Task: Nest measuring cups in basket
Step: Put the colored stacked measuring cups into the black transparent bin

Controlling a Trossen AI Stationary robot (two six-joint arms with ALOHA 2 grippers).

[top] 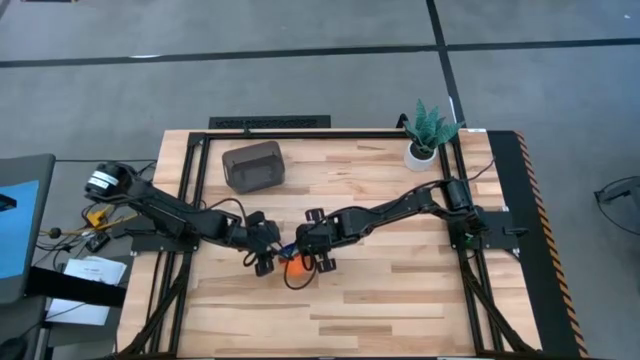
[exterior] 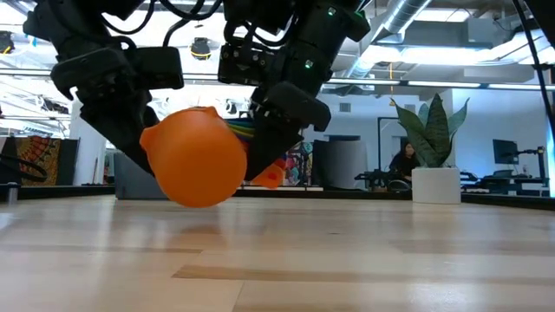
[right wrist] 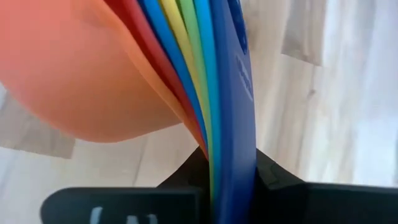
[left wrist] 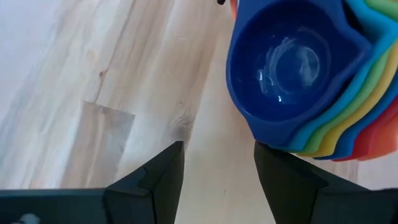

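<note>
Cups (right wrist: 205, 93) nested, tipped on edge — right gripper (top: 308, 252) pinches their handles; left gripper (top: 268, 252) open beside.

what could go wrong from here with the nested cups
1. The right gripper pinches the stack of measuring cups only by its thin handles, so the stack could pivot or slip out.
2. The open left gripper sits right beside the stack and could knock it.
3. The basket sits well away from the stack, so a shaky grip must survive the carry.
</note>
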